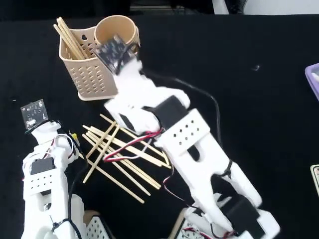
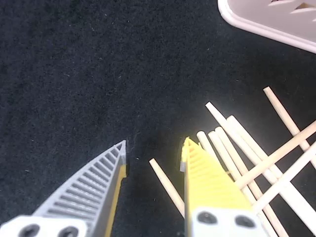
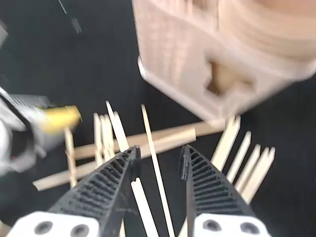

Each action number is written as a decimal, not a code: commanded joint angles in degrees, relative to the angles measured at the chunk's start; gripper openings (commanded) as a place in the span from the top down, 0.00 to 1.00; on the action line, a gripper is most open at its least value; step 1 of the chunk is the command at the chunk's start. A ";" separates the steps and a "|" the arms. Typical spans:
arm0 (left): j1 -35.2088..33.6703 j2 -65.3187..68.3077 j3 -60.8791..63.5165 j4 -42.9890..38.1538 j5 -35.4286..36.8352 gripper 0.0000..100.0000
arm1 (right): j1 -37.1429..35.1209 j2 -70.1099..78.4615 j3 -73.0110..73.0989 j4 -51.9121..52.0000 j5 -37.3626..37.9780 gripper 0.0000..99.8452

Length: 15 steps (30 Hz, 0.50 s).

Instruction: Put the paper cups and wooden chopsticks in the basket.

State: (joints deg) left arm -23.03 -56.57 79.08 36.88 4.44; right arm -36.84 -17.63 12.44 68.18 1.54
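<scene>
Left gripper (image 2: 155, 148) first: I read its grey and yellow jaws as spread and empty, low over the black table (image 2: 74, 59), with the end of one pale wooden chopstick (image 2: 167, 186) lying in the gap, nearer the yellow jaw. That stick's long axis runs roughly along the fingers, so I judge closing would pinch it across its width. From above, the loose pile of wooden chopsticks (image 1: 132, 169) fans out between the two arms, and the beige perforated plastic basket (image 1: 92, 77) stands beyond it, already holding a tan paper cup (image 1: 117, 30) and several sticks. My right gripper (image 3: 160, 150) hangs with jaws also parted and bare, above the pile, near the basket. For this stick the left is nearer; the basket lies farther from it
</scene>
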 commanded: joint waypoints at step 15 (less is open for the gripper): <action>-0.40 -0.97 -0.57 -0.79 -0.09 0.81 | 23.56 1.63 34.33 -26.81 3.69 0.86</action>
State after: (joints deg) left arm -23.03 -56.57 79.08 36.88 4.44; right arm -15.56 -17.19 46.11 45.14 3.03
